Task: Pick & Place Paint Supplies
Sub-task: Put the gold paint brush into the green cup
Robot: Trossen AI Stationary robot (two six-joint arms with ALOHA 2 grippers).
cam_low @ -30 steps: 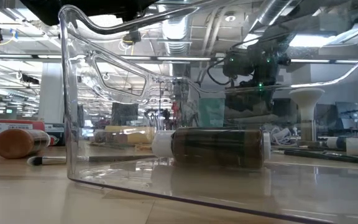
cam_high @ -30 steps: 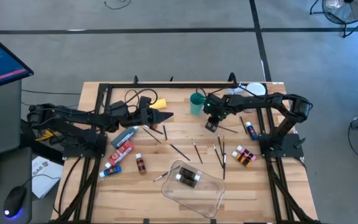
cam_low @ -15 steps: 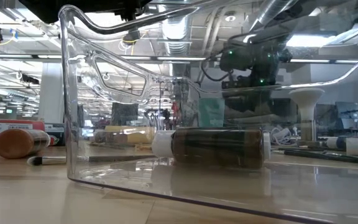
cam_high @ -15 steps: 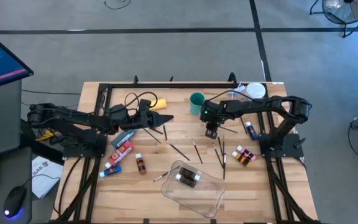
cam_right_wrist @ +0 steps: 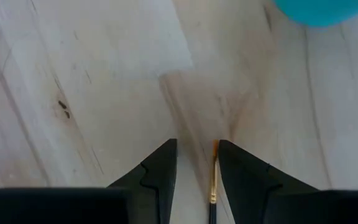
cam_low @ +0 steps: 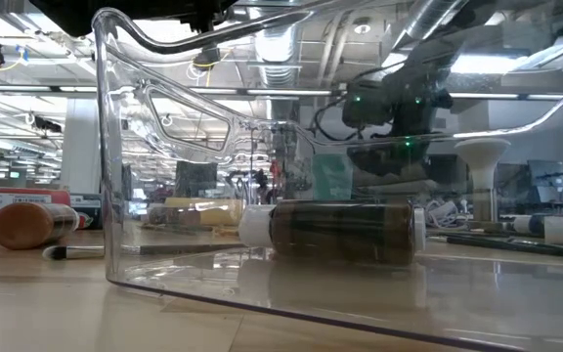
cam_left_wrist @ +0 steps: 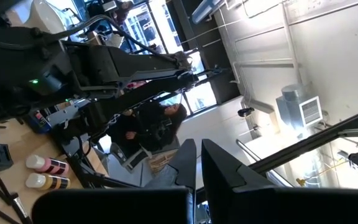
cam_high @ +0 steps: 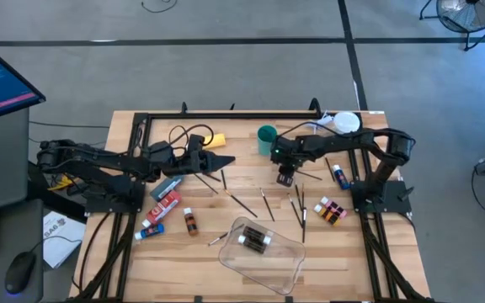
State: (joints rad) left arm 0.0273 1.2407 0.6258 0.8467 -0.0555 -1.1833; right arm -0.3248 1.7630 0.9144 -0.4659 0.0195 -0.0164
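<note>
The jaws of the right gripper (cam_high: 285, 178) are seen parted a little and pointed down at the wood just right of frame centre in the high view; in the right wrist view a thin paint brush (cam_right_wrist: 213, 180) lies in the gap, close against one finger (cam_right_wrist: 244, 177), though whether it is actually pinched cannot be told, and a rim of the teal cup (cam_right_wrist: 319, 11) shows at the upper right of that frame. The jaws of the left gripper (cam_high: 226, 158) are clenched with nothing between them; that arm is stretched across the left of the table (cam_high: 209, 252), its fingers (cam_left_wrist: 188, 165) seen pressed together in its wrist view. In the high view the cup (cam_high: 266, 139) stands above and left of the right gripper; more loose brushes (cam_high: 299, 209) are scattered below it; small bottles (cam_high: 330, 210) lie at centre right; a red tube (cam_high: 167, 204) and a blue tube (cam_high: 151, 229) lie at lower left; the yellow block (cam_high: 213, 140) is above the left gripper; one brown bottle (cam_high: 256, 241) lies in the clear tray (cam_high: 285, 269) at lower centre.
</note>
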